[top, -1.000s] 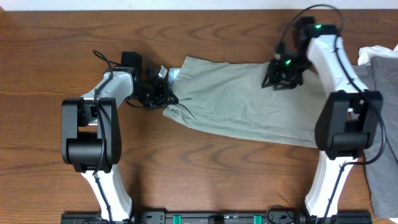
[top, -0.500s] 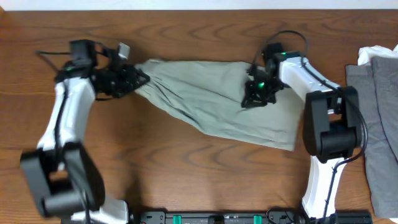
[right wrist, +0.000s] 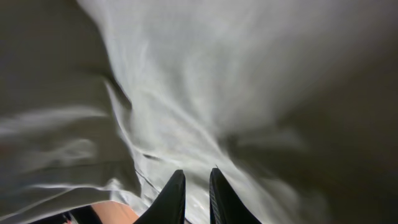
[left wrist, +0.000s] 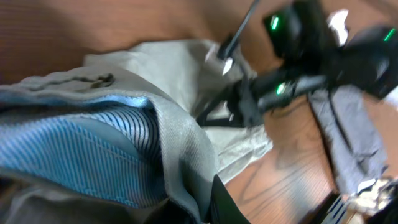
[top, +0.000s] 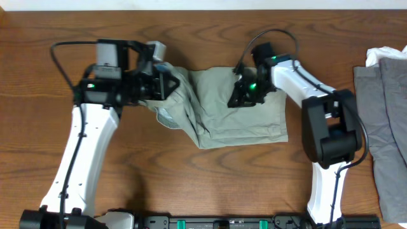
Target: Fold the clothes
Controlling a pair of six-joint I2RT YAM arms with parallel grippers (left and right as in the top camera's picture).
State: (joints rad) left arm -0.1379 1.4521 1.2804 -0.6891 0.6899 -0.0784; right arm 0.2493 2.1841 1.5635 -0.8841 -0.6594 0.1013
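The olive-khaki clothes [top: 241, 121] lie bunched at the table's middle, with the left end folded back over the rest. My left gripper [top: 166, 84] is shut on the waistband and holds that end up. The left wrist view shows the khaki cloth [left wrist: 168, 81], its blue striped lining [left wrist: 81, 149] and my finger [left wrist: 205, 199] pinching the edge. My right gripper [top: 240, 97] sits on the garment's upper middle. In the right wrist view its fingers [right wrist: 198, 186] are nearly together, with the pale cloth [right wrist: 205, 81] beyond them.
Grey garments [top: 388, 127] lie at the right edge of the table with a white cloth [top: 381, 56] behind them. They also show in the left wrist view [left wrist: 348, 130]. The two arms are close together over the garment.
The left gripper swung out left, then carried the waistband end right over the garment. The right gripper moved leftward over the garment. The garment is now much shorter and bunched.
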